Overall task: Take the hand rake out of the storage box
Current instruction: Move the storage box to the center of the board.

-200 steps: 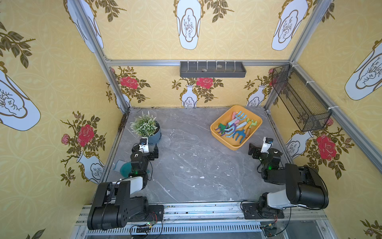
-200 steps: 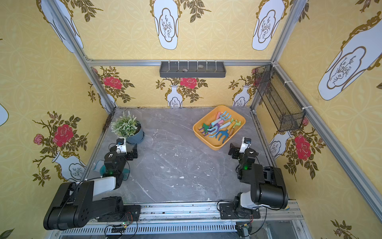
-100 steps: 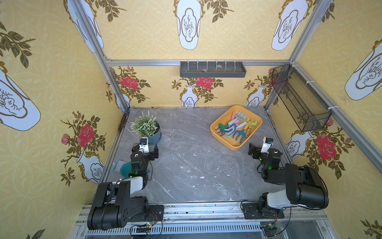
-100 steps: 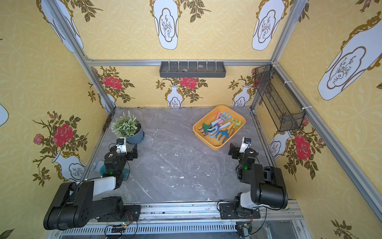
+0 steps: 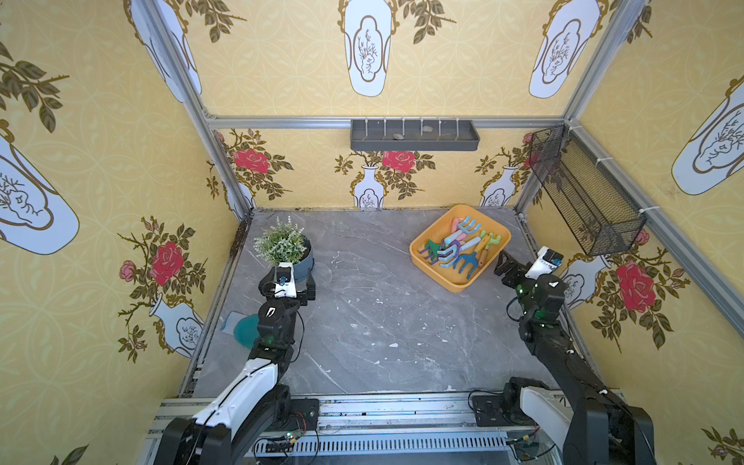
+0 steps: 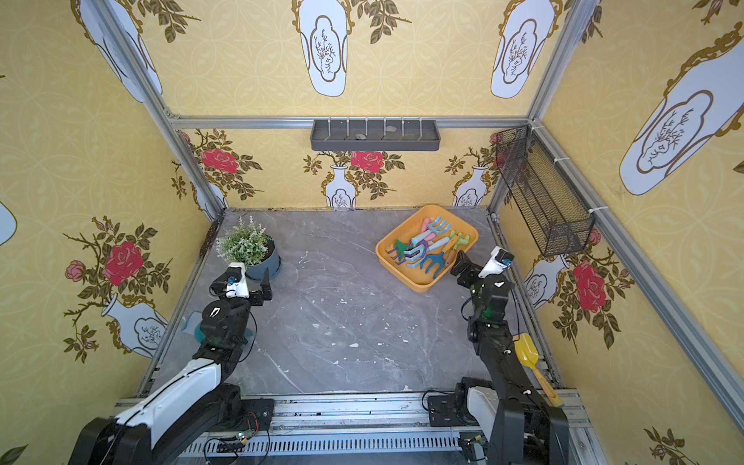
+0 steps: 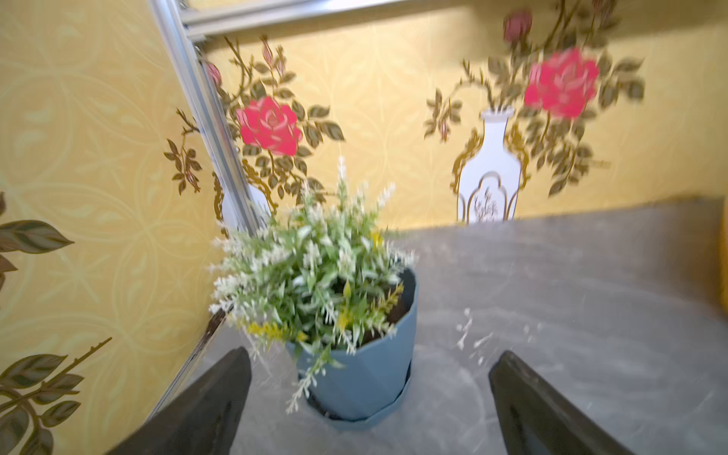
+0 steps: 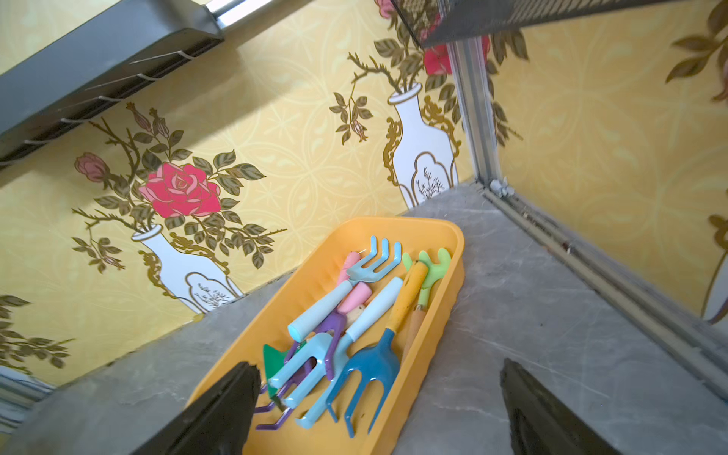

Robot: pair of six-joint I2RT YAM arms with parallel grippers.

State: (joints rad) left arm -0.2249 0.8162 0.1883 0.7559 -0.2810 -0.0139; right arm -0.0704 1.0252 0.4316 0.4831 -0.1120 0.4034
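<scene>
Unfolds the right arm (image 5: 563,362) and stretches it up tall. Carries the right pincer (image 5: 506,265) farther back, right up beside the rim of the storage box (image 5: 454,286). Shows a yellow shovel (image 6: 525,352) low by the arm, hidden behind the folded elbow before.

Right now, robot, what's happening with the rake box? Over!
Jaws on both arms open, empty. Rakes tangled in storage box, untouched. Right arm nearest; nothing blocking.

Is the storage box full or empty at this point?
Full, not empty. Several coloured hand rakes lie piled across one another inside the storage box, covering much of its floor.
</scene>
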